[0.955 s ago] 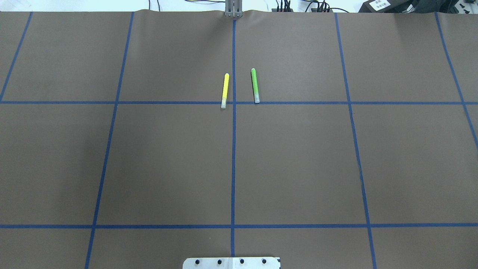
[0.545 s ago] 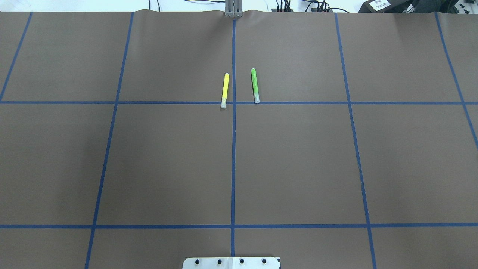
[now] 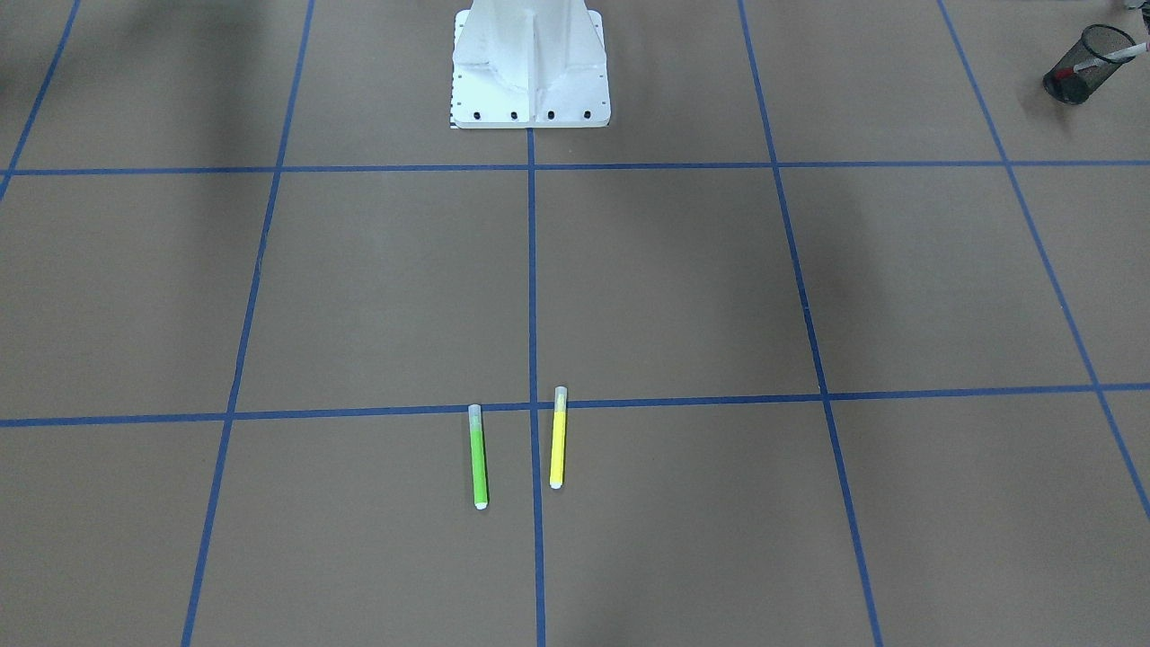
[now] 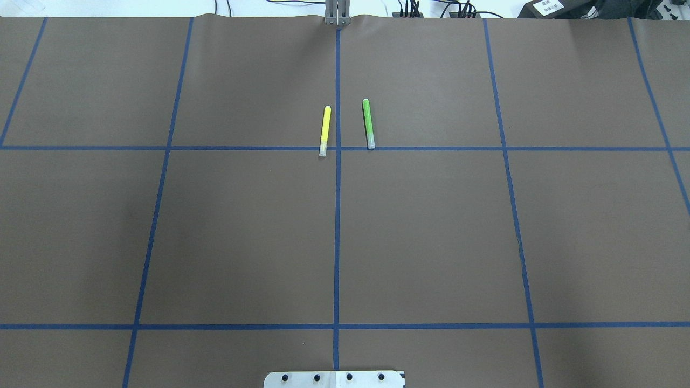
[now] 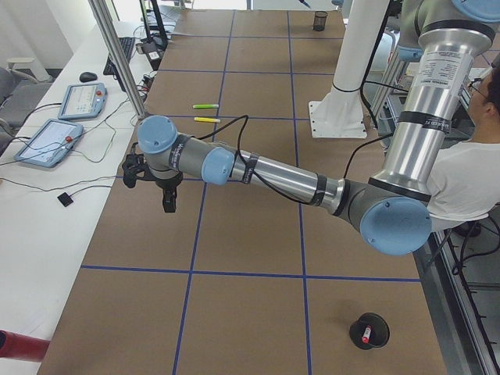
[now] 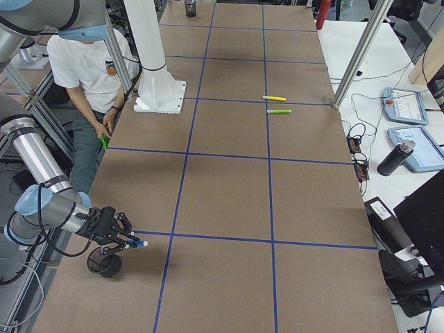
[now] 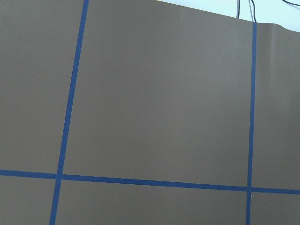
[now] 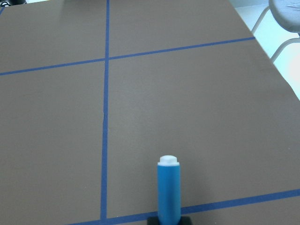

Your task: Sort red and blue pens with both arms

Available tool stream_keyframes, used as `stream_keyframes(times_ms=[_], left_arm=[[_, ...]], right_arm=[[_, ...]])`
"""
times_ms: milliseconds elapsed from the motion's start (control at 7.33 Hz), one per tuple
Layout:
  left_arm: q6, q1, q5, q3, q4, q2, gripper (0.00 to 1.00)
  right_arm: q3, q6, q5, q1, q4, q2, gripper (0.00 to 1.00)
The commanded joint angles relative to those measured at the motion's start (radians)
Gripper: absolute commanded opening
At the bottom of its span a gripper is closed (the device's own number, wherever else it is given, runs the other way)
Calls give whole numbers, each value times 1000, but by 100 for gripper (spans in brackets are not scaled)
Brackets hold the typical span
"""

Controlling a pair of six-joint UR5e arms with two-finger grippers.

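Blue pen is clamped in the right gripper. In the right wrist view you see it jutting forward over the brown table, white end away from the camera, its near end pinched at the bottom edge of the picture. From the right-end camera you find that gripper low near the table edge on the robot's side, holding the pen about level. The right-side cup, of black mesh, shows just below it in that view; whether the pen is over the cup's mouth you cannot tell. You can spot the red pen in the left-side cup, a matching mesh cup far out on the robot's left, its white barrel leaning out over the rim. The left gripper hangs above the table toward the operators' edge, fingers pointing down. You see it only from the left-end camera, and it is wide open. Its wrist camera gives you brown surface, blue tape lines and a strip of white desk with dark cables at the top. A yellow pen and a green pen lie flat side by side, apart, one on each side of the centre tape line. The yellow one is on the robot's left, and their clear caps point toward the robot and reach the cross line.
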Motion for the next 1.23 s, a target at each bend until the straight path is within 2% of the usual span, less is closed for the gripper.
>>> stream_keyframes(times_ms=[0, 136, 409, 545, 1091], left_arm=[[0, -1, 0, -3, 1, 1, 100], [0, -1, 0, -5, -1, 1, 100], [0, -1, 2, -5, 1, 1, 100], [-2, -1, 2, -5, -1, 0, 100], [-5, -1, 2, -22, 2, 6, 100]], right_arm=[[-5, -163, 1, 181, -1, -51, 0], [-11, -176, -1, 229, 1, -51, 0], [-52, -318, -2, 406, -1, -37, 0], [-51, -344, -2, 448, -1, -37, 0], [-60, -345, 13, 495, -1, -34, 0]])
